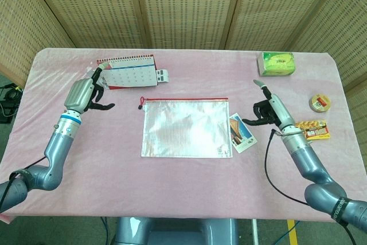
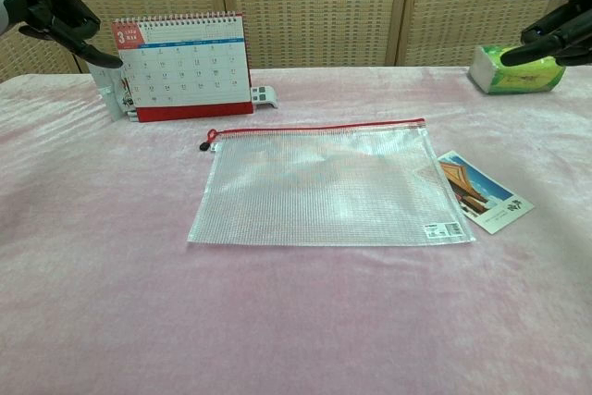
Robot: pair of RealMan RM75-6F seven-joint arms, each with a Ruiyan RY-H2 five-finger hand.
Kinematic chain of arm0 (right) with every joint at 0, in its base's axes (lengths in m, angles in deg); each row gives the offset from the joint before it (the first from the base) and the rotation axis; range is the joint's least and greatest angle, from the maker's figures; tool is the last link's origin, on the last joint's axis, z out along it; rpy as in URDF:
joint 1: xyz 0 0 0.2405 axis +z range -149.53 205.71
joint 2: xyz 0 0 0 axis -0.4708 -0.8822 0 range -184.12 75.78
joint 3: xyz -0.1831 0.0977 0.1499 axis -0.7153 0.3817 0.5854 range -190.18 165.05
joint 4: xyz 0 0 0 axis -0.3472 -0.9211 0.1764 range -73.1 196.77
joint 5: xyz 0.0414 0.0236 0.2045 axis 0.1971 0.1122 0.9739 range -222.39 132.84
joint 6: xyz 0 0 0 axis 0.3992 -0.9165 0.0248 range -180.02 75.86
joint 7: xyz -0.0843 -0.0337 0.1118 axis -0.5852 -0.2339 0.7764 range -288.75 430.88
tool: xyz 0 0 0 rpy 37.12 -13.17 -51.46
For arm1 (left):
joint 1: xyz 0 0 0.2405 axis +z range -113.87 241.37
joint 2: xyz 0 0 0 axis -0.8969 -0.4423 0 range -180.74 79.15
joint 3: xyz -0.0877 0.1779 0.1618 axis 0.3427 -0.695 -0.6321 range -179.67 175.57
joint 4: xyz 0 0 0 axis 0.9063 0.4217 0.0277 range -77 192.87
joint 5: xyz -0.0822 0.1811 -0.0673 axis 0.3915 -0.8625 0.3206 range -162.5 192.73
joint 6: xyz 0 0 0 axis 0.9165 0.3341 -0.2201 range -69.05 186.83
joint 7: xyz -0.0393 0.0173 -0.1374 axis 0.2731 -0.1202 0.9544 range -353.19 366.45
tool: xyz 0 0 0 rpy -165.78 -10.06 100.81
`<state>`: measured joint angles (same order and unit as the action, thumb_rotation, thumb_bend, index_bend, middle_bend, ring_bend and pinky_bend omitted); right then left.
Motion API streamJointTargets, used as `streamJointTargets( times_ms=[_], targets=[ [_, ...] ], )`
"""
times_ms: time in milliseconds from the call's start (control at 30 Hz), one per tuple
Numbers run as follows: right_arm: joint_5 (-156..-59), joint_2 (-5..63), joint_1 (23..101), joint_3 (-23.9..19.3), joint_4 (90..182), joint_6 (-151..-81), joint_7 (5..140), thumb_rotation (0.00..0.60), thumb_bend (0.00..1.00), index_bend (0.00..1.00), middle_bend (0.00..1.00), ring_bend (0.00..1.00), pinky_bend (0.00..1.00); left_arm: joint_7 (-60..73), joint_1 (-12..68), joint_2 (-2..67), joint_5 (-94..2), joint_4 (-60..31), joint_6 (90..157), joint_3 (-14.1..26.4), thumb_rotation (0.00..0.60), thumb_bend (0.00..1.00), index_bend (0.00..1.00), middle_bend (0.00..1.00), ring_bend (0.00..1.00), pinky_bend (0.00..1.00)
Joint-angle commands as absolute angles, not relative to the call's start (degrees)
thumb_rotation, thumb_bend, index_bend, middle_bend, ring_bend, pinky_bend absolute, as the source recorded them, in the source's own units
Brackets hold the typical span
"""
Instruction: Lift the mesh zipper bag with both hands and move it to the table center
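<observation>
On the table — mesh zipper bag flat, unheld.

Table: you have a pink plush cloth over all of it.
Centre: mesh zipper bag lies flat, red zip toward 12 o'clock.
3 o'clock of bag: postcard, touching it.
10 o'clock: desk calendar.
1 o'clock: green tissue pack.
3 o'clock edge: tape roll, snack packet.

My arms were glossy silver-grey, the left with a blue wrist ring. The left robot hand and right robot hand had grey backs, black fingers and trailing black cables.
</observation>
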<state>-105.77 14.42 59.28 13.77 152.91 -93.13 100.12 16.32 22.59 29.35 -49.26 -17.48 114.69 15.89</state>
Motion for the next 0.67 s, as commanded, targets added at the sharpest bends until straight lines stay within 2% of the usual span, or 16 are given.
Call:
streamJointTargets(
  times_ms=[33,67,100,133,167,200,467,667],
  targets=[
    [-123.33,13.97,54.26,5.26,148.22,-110.07,82.60,0.600,0.00,0.03,0.56,0.60,0.68,8.41,28.06,27.01,-53.12,-20.21,124.30,12.13,0.600,0.00,0.00,0.32,0.37,0.57],
    [-126.68,14.35,52.83,3.15,146.42,-113.95,78.39,0.600,0.00,0.03,0.43,0.46,0.51,6.07,29.83,26.49,-52.96,-22.06,126.85,11.36,0.600,0.00,0.00,0.19,0.23,0.40],
    [-128.31,14.50,51.84,1.95,145.50,-116.28,75.91,0.600,0.00,0.03,0.24,0.25,0.26,4.66,31.10,26.15,-52.93,-23.52,128.69,10.85,0.600,0.00,0.00,0.05,0.07,0.18],
    [-129.49,14.65,50.88,1.00,144.93,-118.35,74.22,0.600,0.00,0.02,0.09,0.09,0.09,3.67,32.42,25.76,-52.99,-25.05,130.39,10.25,0.600,0.00,0.00,0.00,0.01,0.07],
    [-130.13,14.82,50.11,0.34,144.69,-119.89,73.35,0.600,0.00,0.02,0.03,0.03,0.03,2.96,33.52,25.38,-53.07,-26.47,131.72,9.77,0.600,0.00,0.00,0.00,0.00,0.01],
    [-130.57,14.94,49.28,-0.31,144.57,-121.31,72.74,0.600,0.00,0.01,0.00,0.00,0.00,2.26,34.74,24.83,-53.04,-27.97,132.82,9.09,0.600,0.00,0.00,0.00,0.00,0.00],
    [-134.46,17.37,41.14,-5.57,143.23,-134.68,68.64,0.600,0.00,0.00,0.00,0.00,0.00,-1.25,45.17,18.33,-59.23,-38.93,142.88,1.33,0.600,0.00,0.00,0.00,0.00,0.00],
    [-135.71,16.18,37.08,-8.58,144.61,-138.95,69.49,0.600,0.00,0.00,0.00,0.00,0.00,-1.47,49.30,16.11,-63.73,-41.54,146.47,-1.68,0.600,0.00,0.00,0.00,0.00,0.00]
  ],
)
